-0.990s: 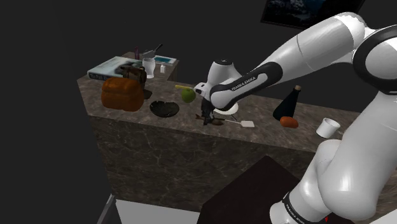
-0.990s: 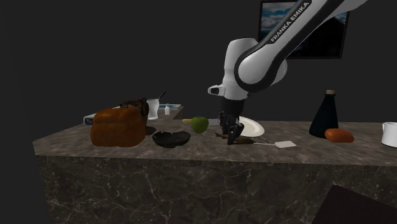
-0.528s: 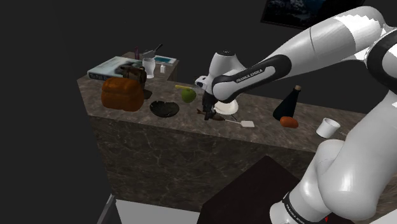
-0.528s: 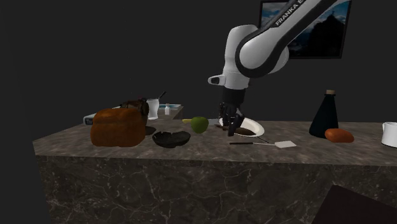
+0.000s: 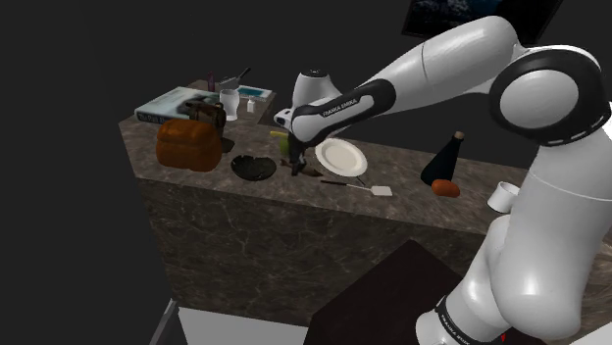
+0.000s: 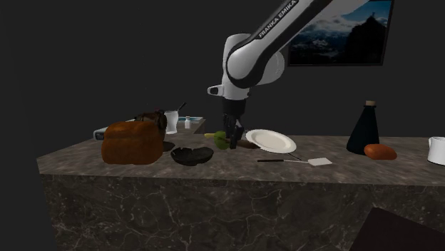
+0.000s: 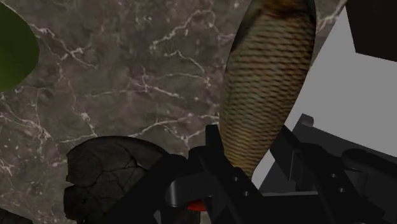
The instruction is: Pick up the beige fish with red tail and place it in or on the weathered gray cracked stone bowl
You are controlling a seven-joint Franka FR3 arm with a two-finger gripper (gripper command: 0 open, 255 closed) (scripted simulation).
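item 1, gripper: mine, all black, hanging from the white arm over the marbled counter. my fingers are pinching the fish, one on each flank.

item 2, fish: beige-brown and scaled. its body runs out from between my fingers, above the counter, with a speck of red at the clamped end. in the second exterior view it is a dark shape at four o'clock of my gripper, just beside the plate's rim. whether it clears the counter i cannot tell.

item 3, stone bowl: dark, cracked, shallow. it sits at nine o'clock of my gripper in the shoulder view, near but apart from the fish.

item 4, green fruit: just beside my gripper at nine o'clock in the second exterior view, between bowl and plate.

item 5, white plate: at three o'clock of my gripper in the shoulder view.

item 6, brown loaf: at nine o'clock of the bowl.

item 7, black bottle: well apart at three o'clock, with an orange lump at its foot.
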